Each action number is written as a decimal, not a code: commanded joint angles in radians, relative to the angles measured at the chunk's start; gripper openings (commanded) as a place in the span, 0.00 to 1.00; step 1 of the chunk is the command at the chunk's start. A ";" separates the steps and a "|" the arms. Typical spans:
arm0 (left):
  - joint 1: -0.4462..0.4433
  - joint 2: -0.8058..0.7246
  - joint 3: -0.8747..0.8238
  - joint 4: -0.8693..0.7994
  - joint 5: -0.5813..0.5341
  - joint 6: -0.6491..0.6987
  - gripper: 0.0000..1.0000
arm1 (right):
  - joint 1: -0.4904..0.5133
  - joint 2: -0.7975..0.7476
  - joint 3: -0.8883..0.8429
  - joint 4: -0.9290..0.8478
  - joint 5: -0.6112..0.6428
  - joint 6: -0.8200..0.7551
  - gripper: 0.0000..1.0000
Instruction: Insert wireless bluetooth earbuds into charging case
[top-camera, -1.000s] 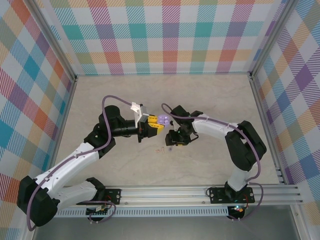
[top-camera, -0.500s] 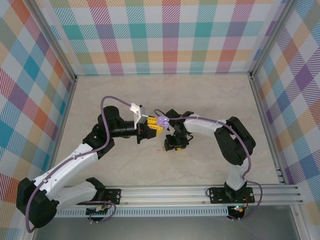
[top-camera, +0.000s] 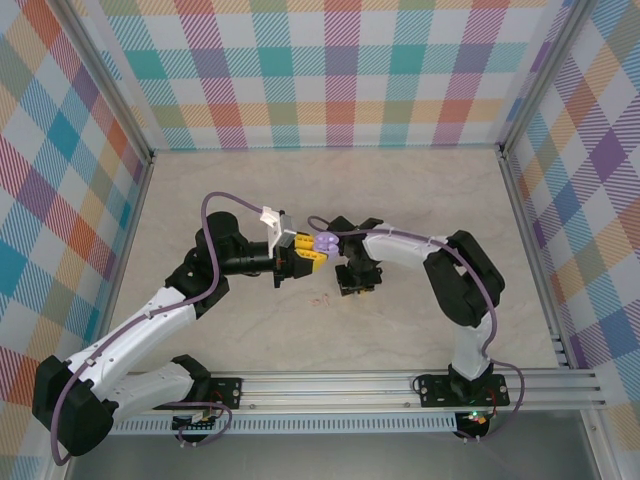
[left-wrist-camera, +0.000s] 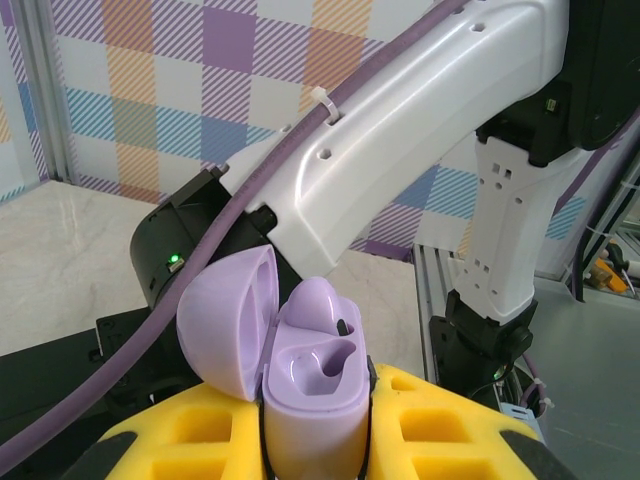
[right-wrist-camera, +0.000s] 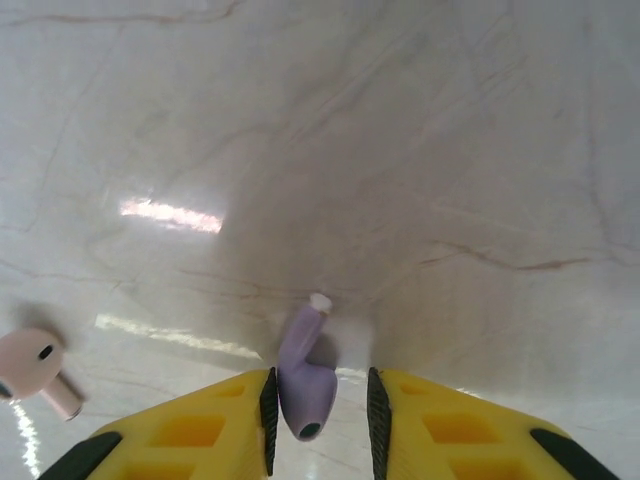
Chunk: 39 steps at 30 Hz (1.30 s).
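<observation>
A: Where's the bud?

B: The lilac earbud (right-wrist-camera: 303, 372) lies on the table (right-wrist-camera: 420, 150) at the bottom centre of the right wrist view, stem pointing up-frame. The right gripper (right-wrist-camera: 319, 392) is narrow and has a pad on either side of it. The bud sits against the left pad and a clear gap shows at the right one, so it isn't pinched yet.

A: And the case?

B: The left gripper (left-wrist-camera: 315, 440) is clamped on the lilac case (left-wrist-camera: 310, 385) at the bottom centre of its wrist view. The lid (left-wrist-camera: 230, 315) is swung open to the left and the front socket looks empty.

A: How should it be done?

B: I'd centre the bud between the pads before squeezing. It's small and smooth, so an off-centre pinch could flick it away. Grip the body, lift straight up, then turn the stem to match the socket.

A: Anything nearby?

B: A pink earbud (right-wrist-camera: 38, 368) lies at the lower left, well apart from the lilac one.
</observation>
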 joint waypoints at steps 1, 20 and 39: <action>0.007 -0.007 0.017 0.007 0.017 0.018 0.10 | -0.007 0.028 0.043 -0.071 0.085 -0.019 0.33; 0.005 0.014 0.027 0.008 0.020 0.019 0.10 | -0.050 -0.086 0.036 -0.073 -0.004 -0.077 0.36; -0.001 0.022 0.033 0.002 0.009 0.019 0.10 | -0.058 0.008 0.018 -0.081 0.031 -0.038 0.22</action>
